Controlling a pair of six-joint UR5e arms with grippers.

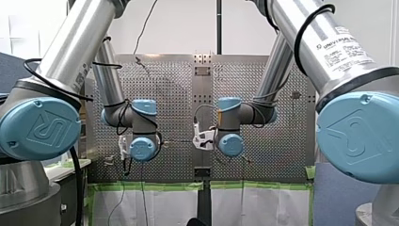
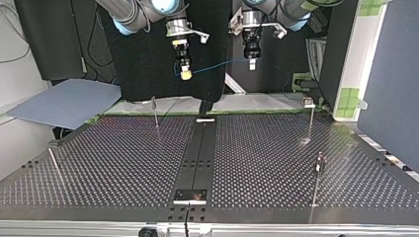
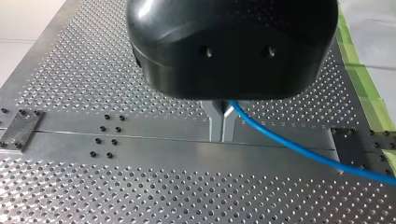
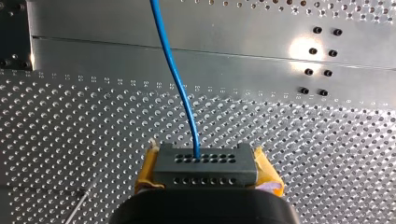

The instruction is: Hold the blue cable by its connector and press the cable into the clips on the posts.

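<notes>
A thin blue cable (image 2: 217, 65) hangs in the air between my two grippers, high above the perforated table (image 2: 123, 163). My right gripper (image 2: 186, 75), with yellow pads (image 4: 148, 168), is shut on the cable's grey connector (image 4: 205, 158). The blue cable (image 4: 175, 70) runs out of the connector ahead of that gripper. My left gripper (image 3: 222, 135) has its metal fingers shut on the blue cable (image 3: 289, 144), which leaves sideways from between them. In the top view my left gripper (image 2: 252, 63) hangs at about the same height as the right one.
Thin posts stand on the table: one post (image 2: 155, 111) at the far left of the top view, another post (image 2: 311, 118) at the far right, a third post (image 2: 317, 175) nearer at the right. A leaning rod (image 2: 55, 165) stands at the near left. A dark centre strip (image 2: 197, 153) crosses the table.
</notes>
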